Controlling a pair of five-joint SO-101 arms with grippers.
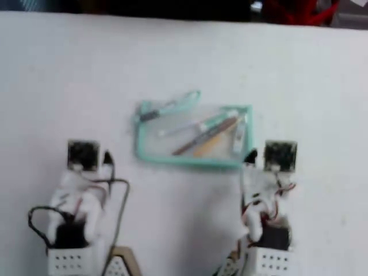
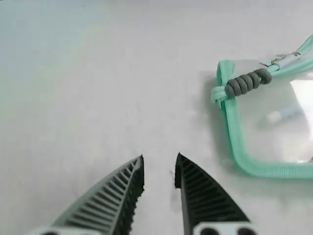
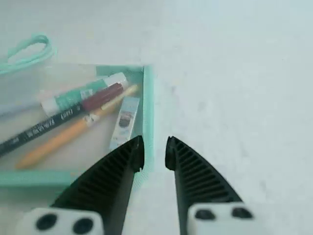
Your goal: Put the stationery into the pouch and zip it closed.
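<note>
We are hovering the left gripper (image 2: 159, 171) just beside the pouch (image 1: 172, 157) at its pull end and the right gripper (image 3: 154, 149) at its opposite corner, both with fingers slightly apart; the pouch is lying flat, pens (image 3: 80, 100) inside, likely soft and light; we are favouring the grey pull (image 2: 248, 82).

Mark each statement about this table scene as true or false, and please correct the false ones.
1. The pens and pencils lie inside the pouch. True.
2. The left gripper is shut on the pouch's strap. False: it is open over the table, beside a corner of the pouch, and holds nothing.
3. The right gripper is at a corner of the pouch, on the side away from the strap. True.
4. The strap is tucked inside the pouch. False: it lies on the table, outside the pouch.
</note>
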